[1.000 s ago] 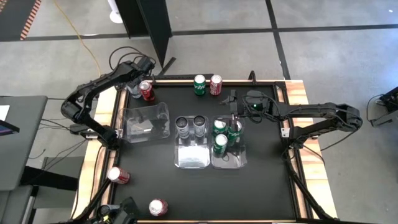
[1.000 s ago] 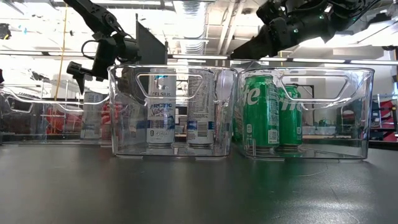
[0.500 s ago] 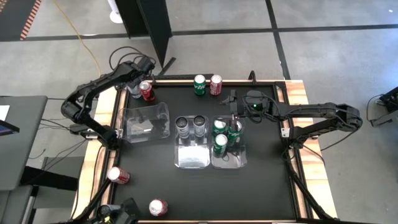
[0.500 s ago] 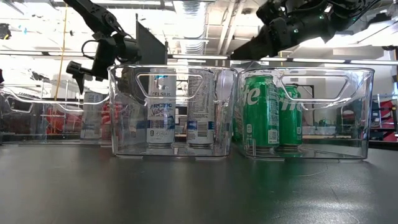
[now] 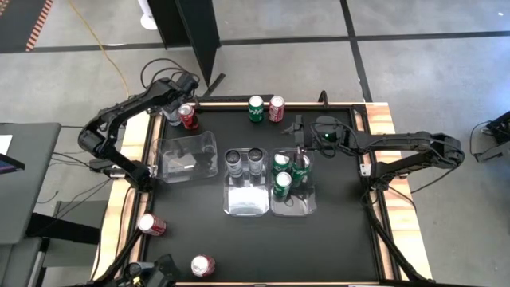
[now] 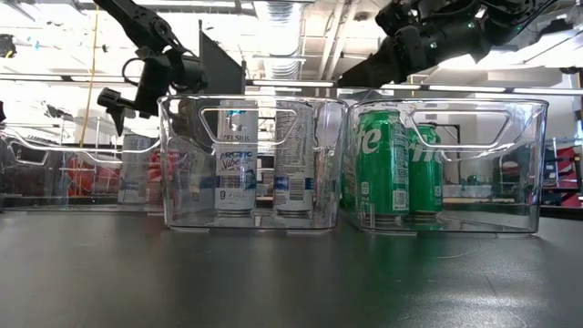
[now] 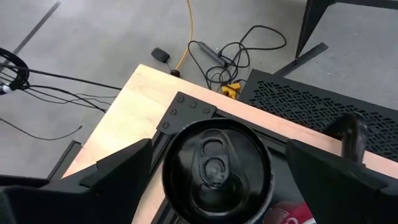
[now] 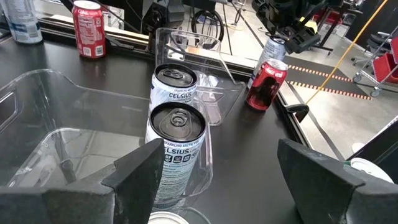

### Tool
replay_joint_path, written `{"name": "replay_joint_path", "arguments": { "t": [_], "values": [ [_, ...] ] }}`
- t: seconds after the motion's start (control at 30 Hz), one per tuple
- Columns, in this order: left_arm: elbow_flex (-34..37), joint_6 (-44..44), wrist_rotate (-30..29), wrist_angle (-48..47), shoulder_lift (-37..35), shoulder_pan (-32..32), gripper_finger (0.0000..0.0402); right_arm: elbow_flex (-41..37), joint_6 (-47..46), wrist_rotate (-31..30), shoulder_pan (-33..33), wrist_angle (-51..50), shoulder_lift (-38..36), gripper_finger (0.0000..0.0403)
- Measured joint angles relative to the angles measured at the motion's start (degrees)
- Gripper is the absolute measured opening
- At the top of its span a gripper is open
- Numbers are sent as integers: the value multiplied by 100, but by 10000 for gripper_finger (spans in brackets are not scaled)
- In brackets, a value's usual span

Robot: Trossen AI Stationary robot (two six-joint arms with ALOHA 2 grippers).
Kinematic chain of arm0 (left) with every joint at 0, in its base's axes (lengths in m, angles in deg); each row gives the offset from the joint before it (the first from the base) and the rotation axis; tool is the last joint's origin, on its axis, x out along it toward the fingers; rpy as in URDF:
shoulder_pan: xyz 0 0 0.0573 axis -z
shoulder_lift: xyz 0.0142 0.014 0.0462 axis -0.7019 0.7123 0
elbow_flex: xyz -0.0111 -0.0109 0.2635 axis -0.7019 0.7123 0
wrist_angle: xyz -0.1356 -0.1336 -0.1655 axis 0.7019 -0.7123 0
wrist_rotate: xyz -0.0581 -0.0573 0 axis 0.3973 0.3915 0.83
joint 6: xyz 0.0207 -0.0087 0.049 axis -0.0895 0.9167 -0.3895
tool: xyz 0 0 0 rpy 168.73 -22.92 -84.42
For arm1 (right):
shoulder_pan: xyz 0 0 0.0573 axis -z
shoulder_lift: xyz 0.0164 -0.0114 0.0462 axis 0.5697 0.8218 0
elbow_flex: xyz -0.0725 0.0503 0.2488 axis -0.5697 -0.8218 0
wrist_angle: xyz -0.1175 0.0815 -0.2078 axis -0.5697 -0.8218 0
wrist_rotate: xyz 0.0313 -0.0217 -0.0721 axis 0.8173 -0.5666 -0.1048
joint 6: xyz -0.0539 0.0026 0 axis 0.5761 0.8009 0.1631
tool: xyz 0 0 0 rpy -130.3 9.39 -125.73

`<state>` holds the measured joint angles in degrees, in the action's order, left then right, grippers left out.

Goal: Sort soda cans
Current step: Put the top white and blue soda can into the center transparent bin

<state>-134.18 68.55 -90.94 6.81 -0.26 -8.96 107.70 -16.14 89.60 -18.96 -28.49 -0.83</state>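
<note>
At table's far-left corner, left tool (image 7: 211,186) open astride dark can (image 7: 216,167), right tool (image 5: 300,146) open over bins.

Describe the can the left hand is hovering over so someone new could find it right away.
Go to the table's far left corner, where the left hand hangs open. Two cans stand together there. It is the silver-grey can nearest the edge, under the hand, not the red can beside it.

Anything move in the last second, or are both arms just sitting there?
Nothing visibly changed. The left gripper stays open above the silver-grey can at the table's far left corner, beside a red can. The right gripper stays open over the clear plastic bin holding green cans.
</note>
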Motion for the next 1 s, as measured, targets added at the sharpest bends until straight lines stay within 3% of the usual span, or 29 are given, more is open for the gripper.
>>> {"name": "replay_joint_path", "arguments": {
  "t": [0.3, 1.0],
  "values": [
    [327, -162, -109, 304, 0, 21, 361, 0, -2, 0, 0, -4, 0, 330],
    [372, -131, -54, 422, 0, 22, 361, 0, -17, 0, 0, 0, 0, 330]
  ]
}}
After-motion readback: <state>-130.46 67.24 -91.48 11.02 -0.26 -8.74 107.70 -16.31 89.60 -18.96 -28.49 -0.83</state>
